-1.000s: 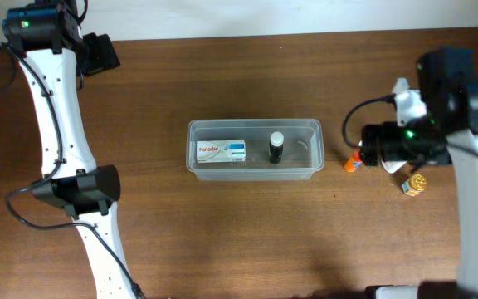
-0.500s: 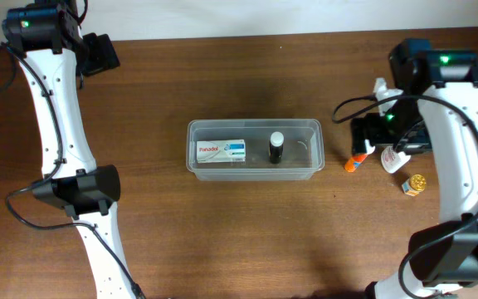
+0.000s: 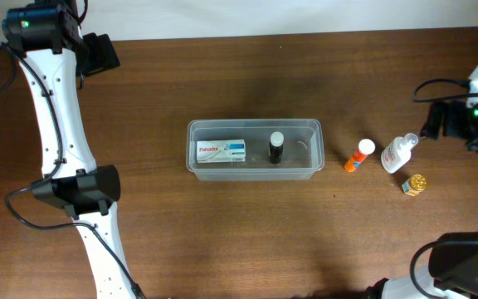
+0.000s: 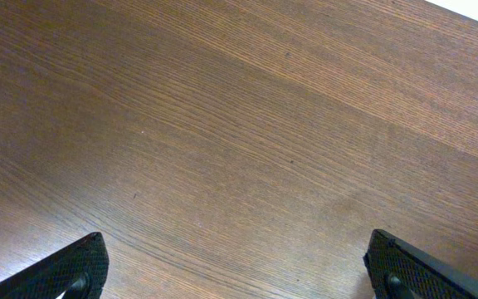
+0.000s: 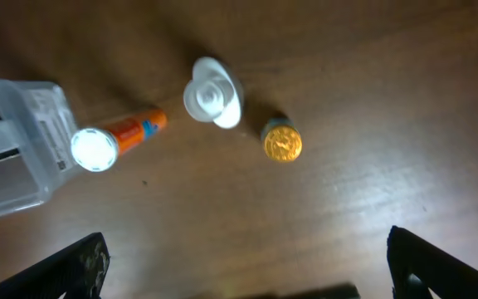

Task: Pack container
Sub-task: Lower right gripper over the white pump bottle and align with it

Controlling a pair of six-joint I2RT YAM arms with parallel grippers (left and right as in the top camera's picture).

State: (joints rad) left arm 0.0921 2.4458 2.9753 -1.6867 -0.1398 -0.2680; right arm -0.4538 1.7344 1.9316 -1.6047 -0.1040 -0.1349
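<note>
Dark wooden table [image 3: 222, 241] — pale wall [image 3: 264, 15]

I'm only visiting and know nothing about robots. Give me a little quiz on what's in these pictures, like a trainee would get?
1. True or false: the white medicine box lies inside the container.
2. How many items lie outside the container, on the right arm's side? A) one B) three C) five
3. Fill in: beside the box in the container is a small dark bottle with a ____ cap.

Key
1. True.
2. B: the orange tube, the white bottle and the gold-topped jar.
3. White.
</note>
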